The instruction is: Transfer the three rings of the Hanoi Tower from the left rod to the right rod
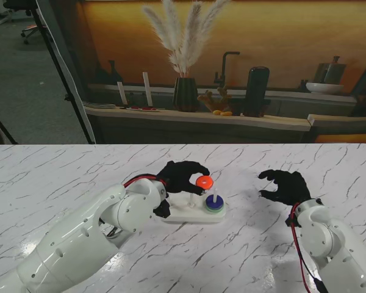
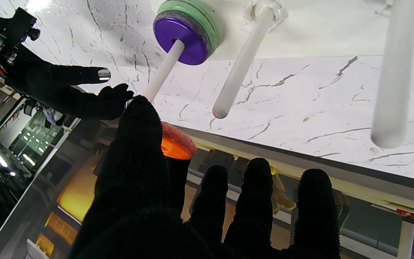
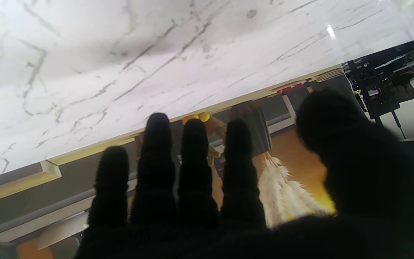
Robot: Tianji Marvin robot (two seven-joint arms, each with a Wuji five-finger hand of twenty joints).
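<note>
Left hand (image 1: 182,176) pinches our orange ring (image 1: 204,182) above the tower, seemingly just short of the right rod (image 1: 215,194), where purple and green rings (image 1: 214,206) sit. Next we centre and lower it. Right hand (image 1: 285,185) hovers empty, fingers spread.

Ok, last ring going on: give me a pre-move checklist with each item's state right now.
1. Orange ring held by left hand: ok.
2. Purple ring and green ring already on right rod: ok.
3. Orange ring's hole lined up over right rod's tip: not yet.
4. Right hand open, apart from white base: ok.
5. Middle rod bare: ok.
</note>
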